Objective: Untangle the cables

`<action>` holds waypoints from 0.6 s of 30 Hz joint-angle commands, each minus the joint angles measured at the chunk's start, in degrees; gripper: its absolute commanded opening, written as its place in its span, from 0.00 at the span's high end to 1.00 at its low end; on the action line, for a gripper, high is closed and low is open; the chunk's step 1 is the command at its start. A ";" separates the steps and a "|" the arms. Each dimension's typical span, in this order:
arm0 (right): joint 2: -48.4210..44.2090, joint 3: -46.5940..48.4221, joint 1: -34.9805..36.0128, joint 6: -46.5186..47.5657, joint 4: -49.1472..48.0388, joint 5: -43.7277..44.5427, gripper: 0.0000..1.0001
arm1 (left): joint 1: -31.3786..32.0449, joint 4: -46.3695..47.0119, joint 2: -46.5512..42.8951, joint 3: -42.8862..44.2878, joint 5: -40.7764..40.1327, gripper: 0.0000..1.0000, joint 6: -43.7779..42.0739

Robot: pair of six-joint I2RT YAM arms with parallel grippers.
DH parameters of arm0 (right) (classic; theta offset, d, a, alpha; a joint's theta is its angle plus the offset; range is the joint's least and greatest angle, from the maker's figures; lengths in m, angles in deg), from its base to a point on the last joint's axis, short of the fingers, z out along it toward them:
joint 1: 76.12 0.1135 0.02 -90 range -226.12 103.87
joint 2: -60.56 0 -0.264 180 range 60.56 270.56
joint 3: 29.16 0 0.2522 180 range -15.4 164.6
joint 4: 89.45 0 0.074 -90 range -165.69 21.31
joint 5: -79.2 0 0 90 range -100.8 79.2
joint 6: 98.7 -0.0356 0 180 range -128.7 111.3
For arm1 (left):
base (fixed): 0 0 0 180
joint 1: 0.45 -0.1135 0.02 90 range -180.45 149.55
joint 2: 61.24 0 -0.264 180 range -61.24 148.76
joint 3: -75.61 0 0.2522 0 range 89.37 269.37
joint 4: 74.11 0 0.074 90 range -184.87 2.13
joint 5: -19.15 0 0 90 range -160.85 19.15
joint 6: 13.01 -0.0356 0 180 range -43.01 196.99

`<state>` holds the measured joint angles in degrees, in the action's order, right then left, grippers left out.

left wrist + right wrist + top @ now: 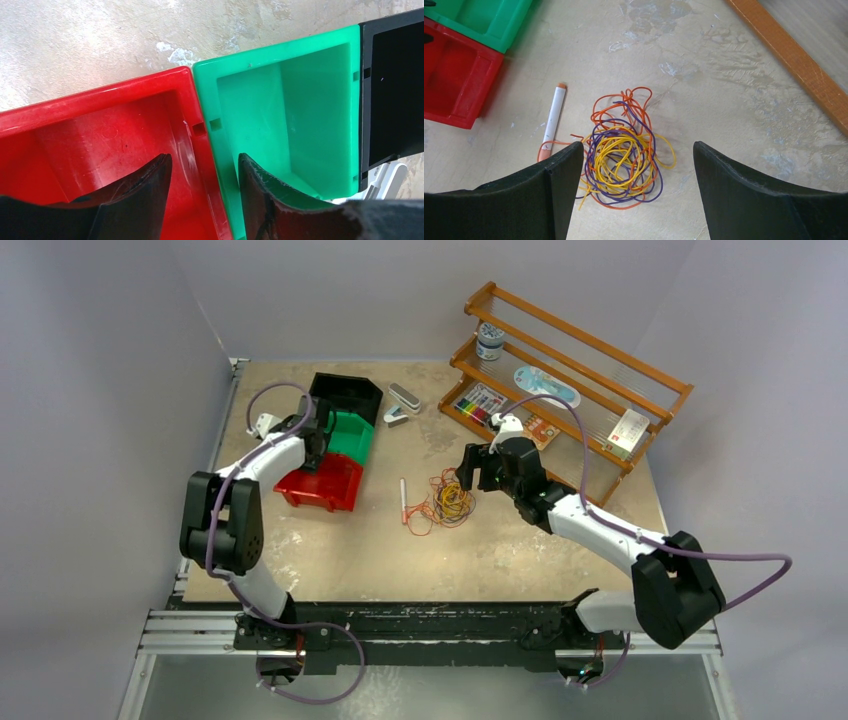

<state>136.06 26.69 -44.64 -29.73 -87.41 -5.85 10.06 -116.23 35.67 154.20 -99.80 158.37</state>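
The cables [624, 150] lie in one tangled bundle of thin orange, yellow and purple wires near the table's middle [447, 502]. My right gripper [638, 145] hovers above them, open wide, its fingers on either side of the bundle and nothing held; in the top view it is at the bundle's upper right edge. My left gripper [204, 157] is open over the bins at the left [318, 445]. One finger reaches into the red bin [100, 125], the other into the green bin [300, 100], and their adjoining walls stand between them.
A white pen with an orange cap [552, 120] lies just left of the bundle. A black bin [345, 395] stands behind the green one. A stapler [403, 400] sits at the back. A wooden rack [570, 370] holding small items fills the back right.
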 commanded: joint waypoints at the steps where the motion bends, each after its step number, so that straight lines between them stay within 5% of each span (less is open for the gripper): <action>1: 0.33 1.51 0.03 -0.41 -2.08 0.76 0.18 | -0.20 2.03 1.09 3.19 -0.85 0.53 -1.56; 10: 0.13 1.14 0.04 -0.41 -2.10 1.11 0.18 | -0.94 0.20 4.08 7.10 2.21 0.82 -10.95; 18: -0.01 0.87 -0.02 -0.27 -2.07 1.28 0.18 | -4.63 -2.34 6.40 9.63 6.71 0.93 -21.13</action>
<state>136.74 26.69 -44.64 -29.73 -87.59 -5.81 7.87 -116.82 40.32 160.91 -95.89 145.19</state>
